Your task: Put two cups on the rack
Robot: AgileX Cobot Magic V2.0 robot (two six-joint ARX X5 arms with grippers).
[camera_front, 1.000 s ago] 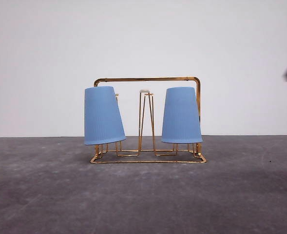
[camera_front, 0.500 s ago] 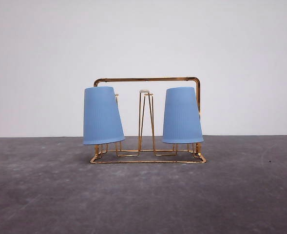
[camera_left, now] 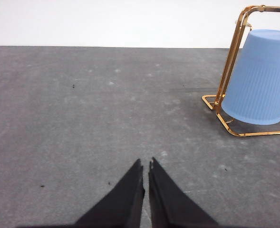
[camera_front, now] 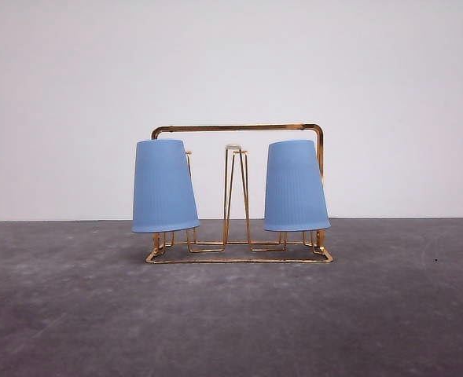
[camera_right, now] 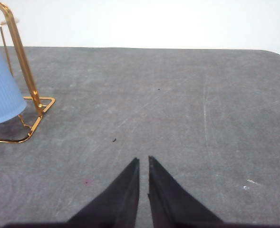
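Observation:
The gold wire rack (camera_front: 239, 128) stands mid-table. Two light-blue ribbed cups hang upside down on its prongs: the left cup (camera_front: 164, 187) leans slightly, the right cup (camera_front: 295, 187) sits nearly straight. A bare white-tipped prong (camera_front: 233, 148) rises between them. In the left wrist view the left cup (camera_left: 259, 78) and rack frame (camera_left: 232, 52) sit well away from my left gripper (camera_left: 145, 164), which is shut and empty over the table. In the right wrist view my right gripper (camera_right: 143, 160) is shut and empty, apart from the right cup (camera_right: 1, 92) and rack (camera_right: 23, 71).
The grey tabletop (camera_front: 231, 314) stretches wide in front of and beside the rack. A white wall (camera_front: 231, 63) stands behind it. The table's rounded far corner (camera_right: 275, 53) appears in the right wrist view.
A dark shape at the right edge of the front view one second ago has left the picture. Both cups have shifted slightly on their prongs, the left one hanging a little straighter.

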